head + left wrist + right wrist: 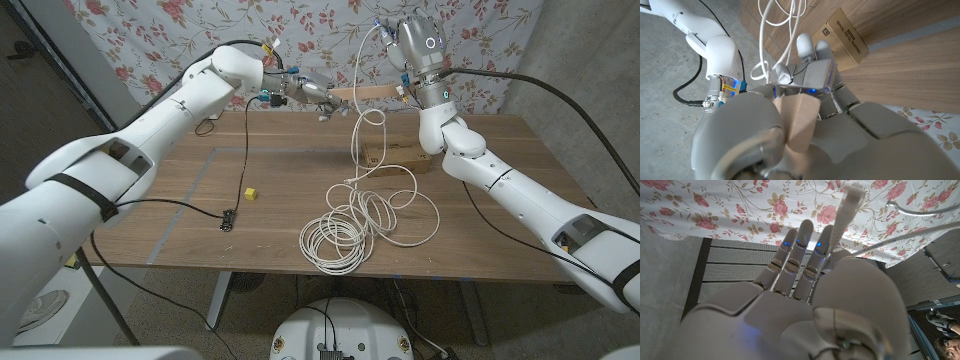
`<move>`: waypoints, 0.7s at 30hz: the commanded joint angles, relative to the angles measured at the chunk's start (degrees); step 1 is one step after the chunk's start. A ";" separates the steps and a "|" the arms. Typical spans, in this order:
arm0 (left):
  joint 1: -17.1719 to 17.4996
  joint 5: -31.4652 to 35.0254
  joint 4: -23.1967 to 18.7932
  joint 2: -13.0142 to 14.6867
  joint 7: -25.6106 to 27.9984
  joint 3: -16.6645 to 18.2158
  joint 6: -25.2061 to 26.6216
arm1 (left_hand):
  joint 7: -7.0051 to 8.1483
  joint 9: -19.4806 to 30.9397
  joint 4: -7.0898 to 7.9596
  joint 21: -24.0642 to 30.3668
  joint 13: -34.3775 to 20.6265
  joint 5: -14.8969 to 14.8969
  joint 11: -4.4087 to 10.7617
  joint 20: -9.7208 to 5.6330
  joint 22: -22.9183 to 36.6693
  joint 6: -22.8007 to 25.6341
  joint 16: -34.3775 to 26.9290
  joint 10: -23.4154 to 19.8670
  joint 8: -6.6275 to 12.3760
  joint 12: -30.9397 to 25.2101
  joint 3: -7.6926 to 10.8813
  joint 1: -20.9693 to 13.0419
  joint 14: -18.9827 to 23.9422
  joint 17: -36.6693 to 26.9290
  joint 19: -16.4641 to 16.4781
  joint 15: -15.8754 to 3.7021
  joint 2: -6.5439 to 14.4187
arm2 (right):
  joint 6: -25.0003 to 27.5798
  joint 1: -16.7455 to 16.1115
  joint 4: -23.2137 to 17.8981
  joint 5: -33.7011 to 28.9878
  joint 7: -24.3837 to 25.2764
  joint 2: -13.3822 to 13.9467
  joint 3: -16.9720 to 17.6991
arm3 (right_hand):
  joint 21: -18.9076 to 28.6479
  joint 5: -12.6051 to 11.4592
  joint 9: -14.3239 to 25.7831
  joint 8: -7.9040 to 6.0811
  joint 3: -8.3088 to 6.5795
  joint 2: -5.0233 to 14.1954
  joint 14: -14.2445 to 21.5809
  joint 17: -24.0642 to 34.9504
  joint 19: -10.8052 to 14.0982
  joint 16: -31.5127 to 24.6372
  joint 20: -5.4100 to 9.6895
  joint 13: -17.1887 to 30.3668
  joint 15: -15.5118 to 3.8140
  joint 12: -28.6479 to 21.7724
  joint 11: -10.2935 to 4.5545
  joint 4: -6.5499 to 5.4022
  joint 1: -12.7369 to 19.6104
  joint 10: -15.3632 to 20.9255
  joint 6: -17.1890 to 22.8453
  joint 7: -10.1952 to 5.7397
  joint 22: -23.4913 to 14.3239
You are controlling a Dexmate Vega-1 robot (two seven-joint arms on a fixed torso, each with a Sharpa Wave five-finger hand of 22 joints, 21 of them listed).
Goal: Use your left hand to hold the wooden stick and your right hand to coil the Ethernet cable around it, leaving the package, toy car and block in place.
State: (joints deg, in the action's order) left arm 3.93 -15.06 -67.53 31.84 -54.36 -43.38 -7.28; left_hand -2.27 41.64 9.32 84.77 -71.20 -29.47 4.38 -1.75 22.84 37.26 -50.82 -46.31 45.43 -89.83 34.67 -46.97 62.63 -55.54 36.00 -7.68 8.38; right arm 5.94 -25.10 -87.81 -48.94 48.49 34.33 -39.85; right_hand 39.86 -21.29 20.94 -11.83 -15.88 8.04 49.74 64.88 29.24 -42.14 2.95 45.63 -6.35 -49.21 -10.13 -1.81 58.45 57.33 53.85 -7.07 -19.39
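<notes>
One wooden stick (362,93) is held above the table's (200,210) far edge, clasped by the left hand (318,97). The right hand (412,45) pinches one white Ethernet cable (352,225), mostly coiled on the table beside one cardboard package (398,157), one yellow block (250,193) and one small black toy car (229,219).

A pale wooden stick (365,92) is held level high at upper centre of the frame. The white Ethernet cable (352,225) hangs from there down to a loose coil low on the table, centre. Brown package (385,152), tiny yellow block (250,194) and small dark toy car (229,219) sit on the tabletop.

Package (398,156) slightly hidden by arm.
</notes>
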 commanded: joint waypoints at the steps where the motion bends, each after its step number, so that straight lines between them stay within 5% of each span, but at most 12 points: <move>1: 2.92 -2.28 -4.94 3.48 0.40 1.35 3.15 | -0.10 0.21 -0.11 0.35 -0.09 -0.27 -0.39 0.03 0.03 0.56 -30.27 -0.34 0.49 -0.36 0.31 0.35 -1.52 -14.98 -0.42 -2.19 0.14 | -1.61 1.44 2.03 3.95 -1.47 -0.47 1.21 | 0.53 -0.57 0.27 -0.10 -0.03 0.73 0.74 0.51 -0.21 0.42 5.62 0.27 -6.25 -0.37 -0.25 -0.60 0.74 -0.18 7.07 1.93 0.00; 12: 2.88 2.05 -9.81 6.35 3.68 0.14 9.41 | -0.26 0.13 -0.14 0.88 -0.08 -0.34 -0.37 -0.05 -0.30 0.32 -30.67 -0.32 0.68 -0.34 0.47 0.37 -1.59 -14.96 -0.30 -2.20 0.28 | -7.86 -2.16 3.16 13.26 5.69 -1.50 6.43 | 0.83 -0.70 0.34 0.03 0.03 0.79 0.83 1.20 -0.35 0.68 5.60 0.08 -6.25 -0.39 -0.22 -0.83 0.88 -0.13 7.04 2.10 0.29; 21: 1.20 0.30 -3.79 3.09 1.13 0.06 4.65 | -0.35 -0.15 -0.14 1.16 -0.09 -0.35 -0.40 -0.05 -0.60 0.38 -30.91 -0.38 0.75 -0.35 0.57 0.39 -1.62 -14.94 -0.24 -2.24 0.34 | -5.43 -2.28 3.04 11.39 5.96 -1.06 6.49 | 1.18 -0.78 0.44 0.06 0.05 0.80 0.93 1.88 -0.44 0.94 5.51 -0.04 -6.23 -0.54 -0.03 -0.99 1.11 0.08 7.17 2.14 0.59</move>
State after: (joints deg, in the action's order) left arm 6.52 -14.65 -74.33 36.47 -52.07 -42.85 -0.67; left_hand -2.46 41.56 9.21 85.42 -71.07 -29.46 4.38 -1.75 22.31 37.44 -50.83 -46.31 45.86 -89.83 34.78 -46.86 62.63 -55.54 36.00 -7.69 8.48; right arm 0.29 -26.58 -85.32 -38.53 53.14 33.22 -34.66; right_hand 40.74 -21.66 21.15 -11.41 -15.65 8.03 50.05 66.48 28.96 -41.48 2.66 45.53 -6.66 -49.20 -10.12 -2.52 58.46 57.32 53.85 -7.07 -18.86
